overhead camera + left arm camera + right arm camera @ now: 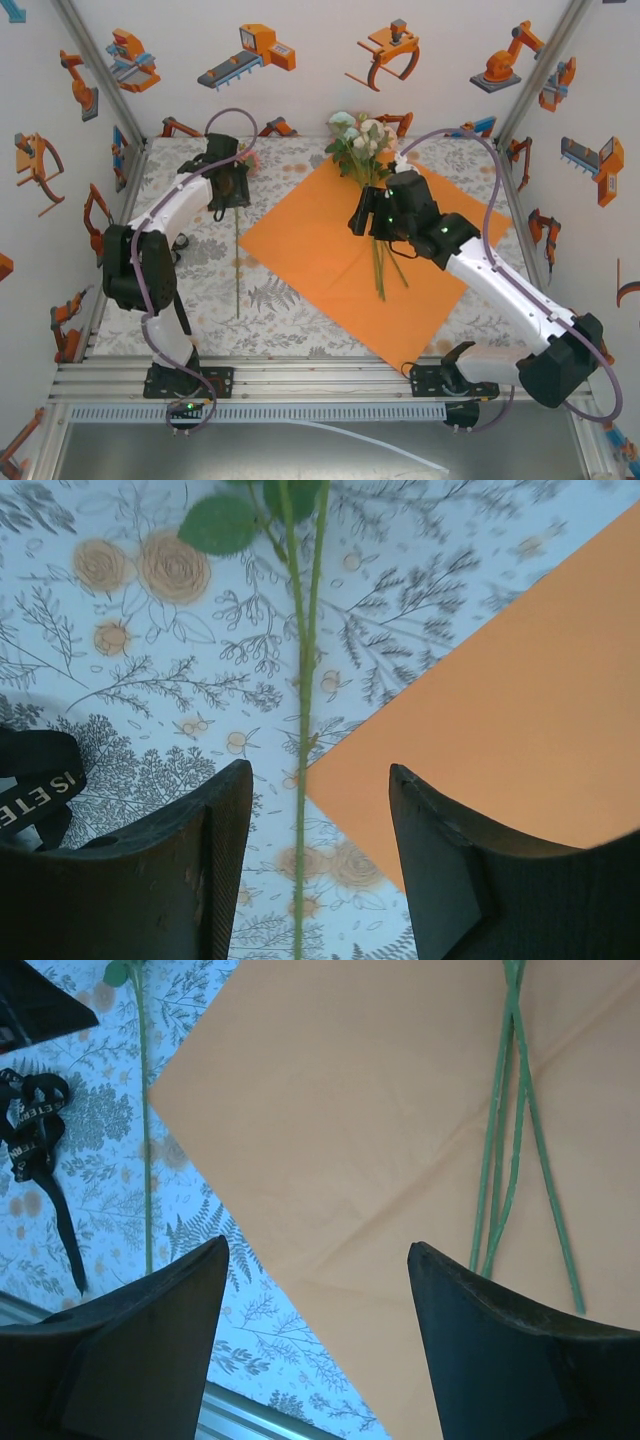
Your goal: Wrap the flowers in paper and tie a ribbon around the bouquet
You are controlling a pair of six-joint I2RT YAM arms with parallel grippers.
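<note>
Now the orange paper (320, 250) lies like a diamond in the middle of the bench (200, 300). The flowers (362, 140) rest at its upper corner, with their thin stems running down over the sheet. The right tool (315, 1255) hangs over the paper just beside these stems, with its fingers spread and gripping nothing. The left tool (320, 780), in the upper left of the top view, is spread too, above a single green stem (237, 270) on the cloth. The black ribbon (35, 1125) lies left of that stem in the right wrist view.
</note>
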